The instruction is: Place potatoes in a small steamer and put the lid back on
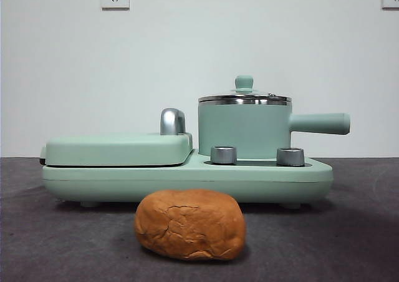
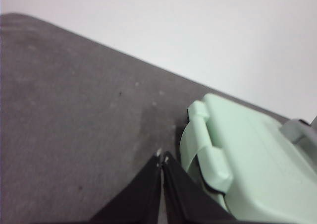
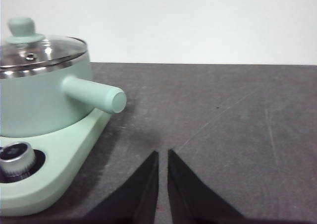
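You have a dark grey tabletop (image 1: 349, 232) in front of you, backed by a plain white wall (image 1: 187, 57) with two sockets high up. Across the middle sits the mint green cooker base (image 1: 187, 181), with the flat grill plate (image 1: 118, 148) closed on its left half and two steel dials along its front right. The small steamer (image 1: 244, 130) stands upright on the right half of that base, its straight handle pointing right, away from the grill plate. The lid (image 1: 244, 97) is seated on the steamer's steel rim, green knob on top. A single potato lies on the tabletop in front of the base, near its centre, close to it but apart from it and well outside the steamer.

Your left claw (image 2: 162, 158) hangs over bare tabletop just beside the hinged end of the grill plate, its tips pressed together and holding nothing. Your right claw (image 3: 163, 153) hovers over the tabletop beyond the tip of the steamer's handle, its jaws nearly closed with only a thin slit between them, and empty. Neither claw shows in the front view.
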